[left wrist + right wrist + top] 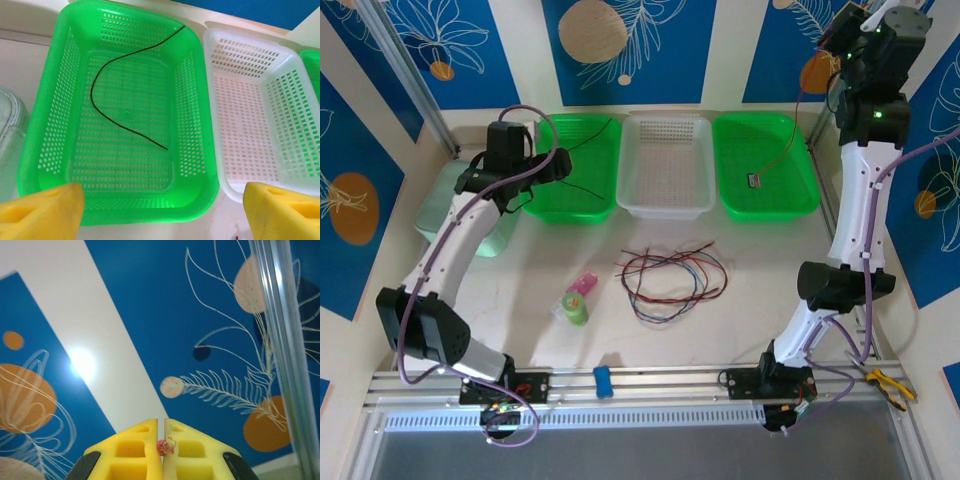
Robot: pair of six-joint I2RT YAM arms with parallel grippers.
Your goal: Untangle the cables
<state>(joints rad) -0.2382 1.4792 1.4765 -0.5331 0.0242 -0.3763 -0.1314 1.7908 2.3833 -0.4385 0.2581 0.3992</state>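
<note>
While one black cable (130,130) already lies alone in the left green basket (45,125), I judge the job well short of halfway. The rest of the cables (670,280), black, red and blue-grey, sit in a loose overlapping coil on the middle of the surface (760,270), near of the baskets.

The left pincer (162,210) hangs over that left basket with its fingers spread wide and nothing between them. The right pincer (161,427) is raised high at the far right, its fingers pressed together on the frayed tip of a red cable (165,446). In the overhead view this strand drops to the right green basket (800,160), where its small dark plug (753,180) rests on the floor. That strand looks nearly delivered. The white basket (665,165) between the green ones holds no wire.

The wires are thin, limp and smooth-jacketed, and they lie in soft curves rather than kinks. The baskets are glossy moulded plastic, rectangular with rounded corners, their walls and floors pierced with rows of small holes. The pincer fingers are matte yellow wedges with hollow cells.
</note>
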